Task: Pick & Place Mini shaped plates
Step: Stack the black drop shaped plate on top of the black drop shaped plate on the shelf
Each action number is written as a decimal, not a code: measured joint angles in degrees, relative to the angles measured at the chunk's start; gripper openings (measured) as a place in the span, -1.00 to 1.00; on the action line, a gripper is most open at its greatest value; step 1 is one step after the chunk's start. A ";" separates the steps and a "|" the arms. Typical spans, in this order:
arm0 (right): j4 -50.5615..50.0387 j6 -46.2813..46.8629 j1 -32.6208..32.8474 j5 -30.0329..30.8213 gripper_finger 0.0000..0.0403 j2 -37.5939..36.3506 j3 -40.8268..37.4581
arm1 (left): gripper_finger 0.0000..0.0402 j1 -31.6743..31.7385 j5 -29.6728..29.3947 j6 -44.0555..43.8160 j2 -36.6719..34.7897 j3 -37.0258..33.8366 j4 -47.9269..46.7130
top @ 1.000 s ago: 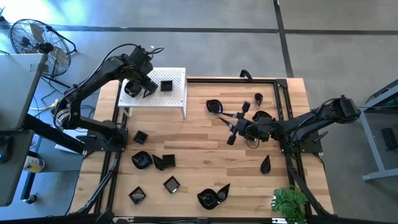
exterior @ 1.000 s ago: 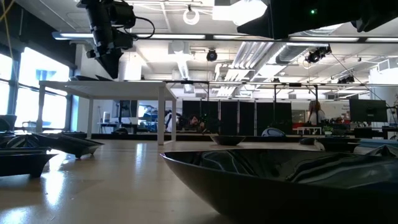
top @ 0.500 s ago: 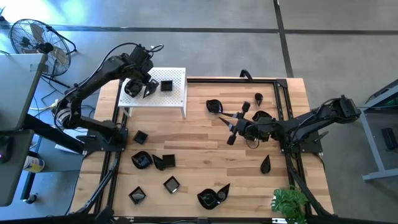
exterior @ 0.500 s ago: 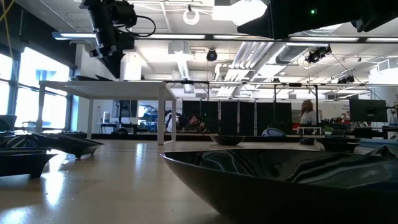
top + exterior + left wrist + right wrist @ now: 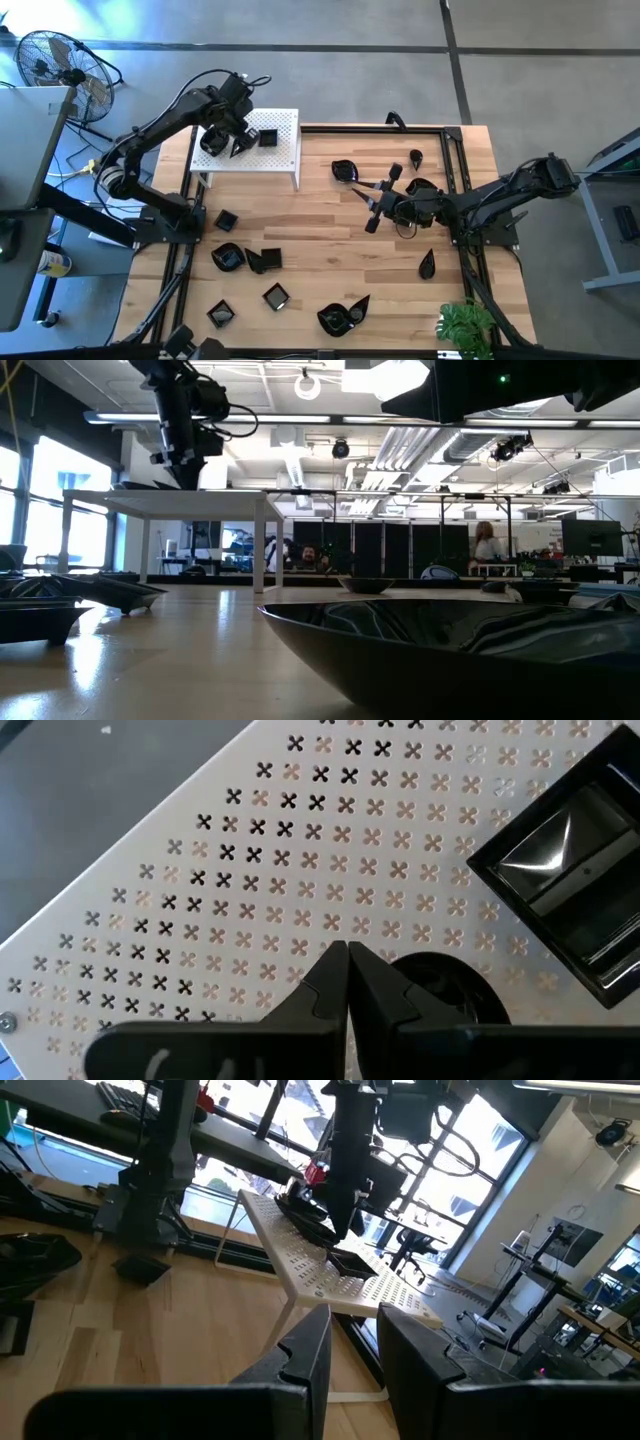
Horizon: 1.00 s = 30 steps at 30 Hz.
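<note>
My left gripper (image 5: 346, 955) stands over the white perforated stand (image 5: 280, 160) at the table's far left, fingers shut, right at a teardrop-shaped black plate (image 5: 445, 985). That plate also shows in the high view (image 5: 212, 143). A square black plate (image 5: 565, 880) lies flat on the stand beside it. My right gripper (image 5: 360, 207) is open and empty above the middle of the table, pointing toward the stand. Several more black plates lie on the table, among them a leaf-shaped one (image 5: 345, 170) and a teardrop (image 5: 428, 265). My left gripper comes from above, slanting down, and is shut at the teardrop-shaped plate's edge (image 5: 400, 965). Its own fingers hide the place of contact. The plate sits low on the stand's top; whether it rests there or hangs just above, I cannot tell.
Small plates cluster at the table's near left (image 5: 245, 258) and near edge (image 5: 340, 315), and others lie by the right arm (image 5: 422, 186). A plant (image 5: 465, 325) stands at the near right corner. A big plate (image 5: 450, 650) fills the low view's foreground. People move in the room behind.
My left gripper has shifted a little toward the table's right over the stand, closing fully. The right arm has kept still.
</note>
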 joint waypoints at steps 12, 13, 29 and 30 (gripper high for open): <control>0.00 0.01 0.01 -0.02 -0.63 0.00 0.00 | -1.00 -0.02 -1.07 -1.37 0.00 0.00 1.44; 0.00 0.00 0.02 -0.02 -0.63 0.00 0.00 | -1.00 -0.02 -1.09 -1.51 -0.02 0.00 1.48; -0.02 0.00 0.01 -0.02 -0.63 0.00 0.00 | -1.00 -0.61 -2.67 -3.43 -0.02 -0.02 2.10; -0.02 0.00 0.01 -0.02 -0.63 0.00 0.00 | -1.00 -0.99 -3.07 -3.53 -0.02 -0.02 2.40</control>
